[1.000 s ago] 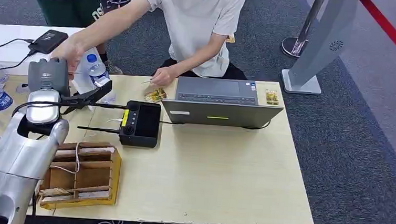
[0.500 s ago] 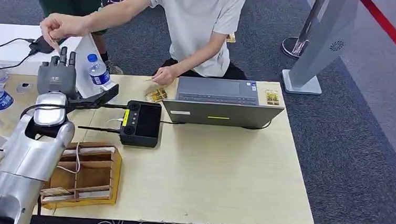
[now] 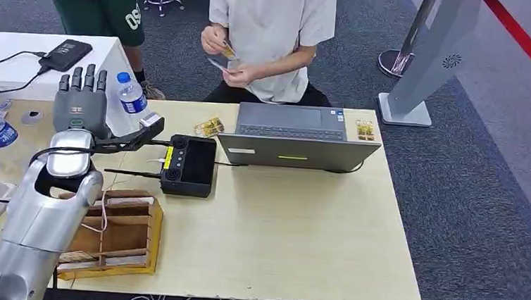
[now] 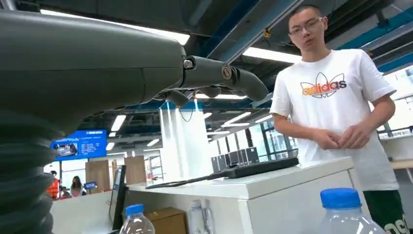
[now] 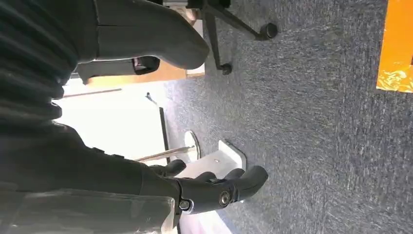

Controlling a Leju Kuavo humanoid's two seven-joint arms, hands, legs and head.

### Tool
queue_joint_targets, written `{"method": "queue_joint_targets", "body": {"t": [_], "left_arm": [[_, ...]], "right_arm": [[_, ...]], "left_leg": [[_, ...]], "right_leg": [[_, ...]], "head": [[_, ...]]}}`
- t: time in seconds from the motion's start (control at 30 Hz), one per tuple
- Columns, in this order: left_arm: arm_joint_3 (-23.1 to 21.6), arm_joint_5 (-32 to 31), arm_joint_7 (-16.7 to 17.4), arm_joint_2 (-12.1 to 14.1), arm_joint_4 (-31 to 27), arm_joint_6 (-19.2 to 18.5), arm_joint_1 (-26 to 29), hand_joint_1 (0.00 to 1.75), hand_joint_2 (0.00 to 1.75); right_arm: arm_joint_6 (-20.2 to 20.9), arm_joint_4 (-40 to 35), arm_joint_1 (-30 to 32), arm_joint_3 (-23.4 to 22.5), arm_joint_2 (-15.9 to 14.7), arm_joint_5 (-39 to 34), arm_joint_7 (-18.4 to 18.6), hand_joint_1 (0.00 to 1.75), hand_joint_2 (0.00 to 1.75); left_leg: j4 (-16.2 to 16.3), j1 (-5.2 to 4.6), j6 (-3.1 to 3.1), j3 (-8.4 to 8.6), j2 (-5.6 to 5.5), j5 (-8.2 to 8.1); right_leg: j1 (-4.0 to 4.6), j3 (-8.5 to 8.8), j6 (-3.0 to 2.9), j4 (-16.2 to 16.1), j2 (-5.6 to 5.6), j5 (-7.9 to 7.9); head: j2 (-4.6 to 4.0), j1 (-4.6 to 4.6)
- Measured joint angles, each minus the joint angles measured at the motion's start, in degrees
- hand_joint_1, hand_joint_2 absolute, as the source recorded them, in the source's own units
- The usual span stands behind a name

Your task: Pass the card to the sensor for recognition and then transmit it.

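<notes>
— Grey left robot hand (image 3: 80, 102) stood raised at the tabletop's (image 3: 299, 230) far left, fingers spread, empty. The card (image 3: 218, 63)?

— In the person's hands (image 3: 227, 59), so handover looked finished; withdrawing probably came next.

"adidas" logo on person's white T-shirt (image 4: 336, 105)

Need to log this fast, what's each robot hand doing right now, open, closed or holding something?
Left hand: open, raised with fingers spread, holding nothing.
Right hand: fingers loosely curled, nothing in them; it is open.
</notes>
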Motion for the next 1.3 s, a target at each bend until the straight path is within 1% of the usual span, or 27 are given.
{"method": "queue_joint_targets", "body": {"t": [0.13,0.2,0.4,0.47,0.6,0.8,0.9,1.0,1.1,1.2,1.27,1.3], "left_arm": [[0.0,0.0,-0.3,-0.1,-0.7,0.6,0.3,0.0,1.75],[-0.3,0.0,-0.7,-0.2,-2.1,0.5,0.8,0.0,1.75],[-2.9,0.0,-0.6,-0.2,-10.5,-2.3,2.4,0.0,1.75],[-3.4,0.0,-0.5,-0.2,-13.4,-2.5,3.2,0.0,1.75],[-3.9,0.0,-0.5,0.8,-20.4,-3.1,6.1,0.0,1.75],[-3.1,0.0,-0.7,5.8,-33.3,-2.2,16.3,0.0,1.75],[-1.6,0.0,-0.8,8.2,-37.9,-1.8,21.4,0.0,1.75],[-0.2,0.0,-0.8,9.9,-41.3,-0.3,25.7,0.0,1.75],[2.5,0.0,-1.4,10.6,-45.5,2.4,32.3,0.0,1.75],[6.0,0.0,-2.7,10.7,-48.9,4.4,37.9,0.0,1.75],[9.0,0.0,-5.0,10.4,-51.5,6.6,42.8,0.0,1.75],[10.5,0.0,-5.8,9.8,-52.6,7.3,45.3,0.0,1.75]], "right_arm": [[0.0,0.0,0.0,0.0,0.0,0.0,0.0,0.0,1.75],[-0.1,0.1,0.0,-0.2,0.0,0.1,0.0,0.0,1.75],[-0.7,0.5,-0.4,-1.6,0.0,0.4,0.0,0.0,1.75],[-1.3,0.8,-0.6,-1.9,0.0,0.5,0.0,0.0,1.75],[-2.2,1.5,-1.0,-3.1,0.0,0.3,0.1,0.0,1.75],[-3.5,2.4,-1.5,-4.3,0.0,-0.9,0.7,0.0,1.75],[-3.5,2.7,-1.5,-4.3,0.0,-1.3,0.9,0.0,1.75],[-4.1,3.0,-1.6,-4.3,0.0,-2.0,0.9,0.0,1.75],[-4.9,3.4,-1.7,-4.4,0.0,-2.9,1.0,0.0,1.75],[-5.7,3.9,-1.8,-4.7,0.0,-4.0,1.4,0.0,1.75],[-6.1,4.2,-2.1,-4.8,0.0,-5.7,1.9,0.0,1.75],[-6.3,4.3,-2.1,-4.8,0.0,-6.2,2.0,0.0,1.75]], "left_leg": [[0.0,0.0,0.0,0.0,0.0,0.0],[0.0,0.0,0.0,0.0,0.0,0.0],[0.0,-0.01,0.01,-0.05,0.01,-0.01],[0.0,-0.01,0.01,-0.05,0.01,-0.01],[0.0,-0.01,0.01,-0.07,0.02,-0.02],[-0.1,0.0,0.01,-0.08,0.07,-0.02],[-0.1,0.0,-0.03,-0.09,0.05,-0.04],[-0.1,0.0,-0.03,-0.12,0.05,-0.04],[-0.2,0.0,-0.03,-0.1,0.13,-0.09],[-0.1,0.0,-0.02,-0.11,0.08,-0.09],[-0.1,-0.01,-0.01,-0.13,0.12,-0.12],[-0.2,-0.02,-0.05,-0.1,0.15,-0.15]], "right_leg": [[0.0,0.0,0.0,0.0,0.0,0.0],[0.0,0.0,0.0,0.0,0.0,0.0],[-0.01,-0.03,0.0,0.0,0.01,0.0],[-0.01,-0.03,0.0,0.0,0.01,0.0],[0.0,-0.03,0.0,0.0,0.02,-0.01],[0.0,-0.1,-0.04,0.0,0.05,-0.06],[0.01,-0.12,-0.05,0.0,0.03,-0.11],[0.0,-0.09,-0.04,0.0,0.01,-0.11],[0.0,-0.1,-0.04,0.0,0.09,-0.11],[0.0,-0.12,-0.02,0.0,0.02,-0.14],[0.0,-0.1,-0.05,0.0,0.06,-0.16],[-0.02,-0.1,-0.05,0.0,0.07,-0.16]], "head": [[0.0,0.0],[0.0,0.0],[0.0,0.0],[0.0,0.0],[0.0,0.0],[0.0,-0.02],[0.0,-0.02],[0.0,-0.02],[0.0,0.0],[0.0,-0.02],[0.0,0.0],[0.0,-0.02]]}}
